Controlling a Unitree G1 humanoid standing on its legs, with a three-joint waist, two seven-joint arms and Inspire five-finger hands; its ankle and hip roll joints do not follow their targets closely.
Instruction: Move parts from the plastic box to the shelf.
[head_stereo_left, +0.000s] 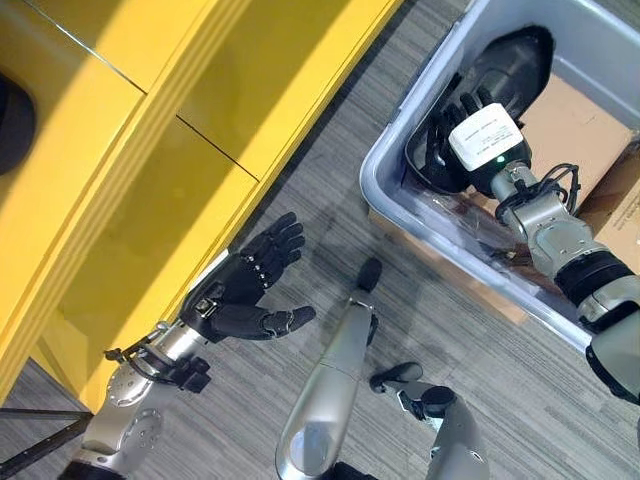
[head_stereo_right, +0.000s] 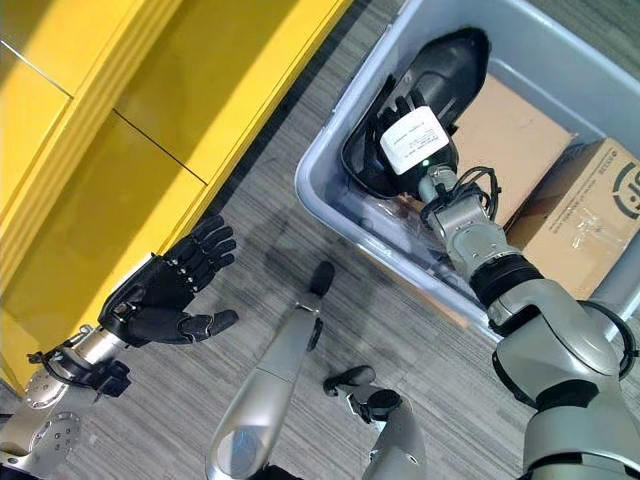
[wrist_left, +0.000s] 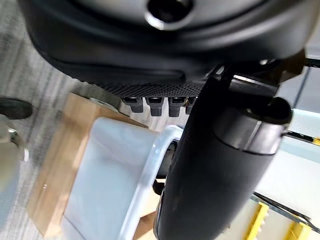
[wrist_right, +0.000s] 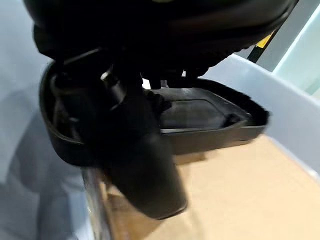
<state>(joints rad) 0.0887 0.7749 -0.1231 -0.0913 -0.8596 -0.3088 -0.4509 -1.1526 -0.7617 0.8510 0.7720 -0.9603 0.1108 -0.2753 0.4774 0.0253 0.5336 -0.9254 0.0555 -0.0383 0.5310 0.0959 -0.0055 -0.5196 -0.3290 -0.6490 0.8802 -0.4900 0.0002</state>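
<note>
A grey plastic box (head_stereo_left: 378, 160) stands on the floor at the right. Inside it a black moulded plastic part (head_stereo_left: 518, 58) leans against the far wall. My right hand (head_stereo_left: 462, 128) reaches down into the box, its fingers (head_stereo_right: 400, 106) open over the part's rim and its thumb (wrist_right: 140, 150) against the near side. The yellow shelf (head_stereo_left: 150, 150) runs along the left. My left hand (head_stereo_left: 240, 292) hovers beside the shelf's front edge, palm towards the box, with its fingers spread and holding nothing.
Flat cardboard (head_stereo_right: 510, 130) and a cardboard carton (head_stereo_right: 590, 215) lie in the box beside the part. The box rests on a wooden board (wrist_left: 55, 175). A dark object (head_stereo_left: 12, 120) sits on the shelf at the far left. Grey carpet (head_stereo_left: 330, 200) separates shelf and box.
</note>
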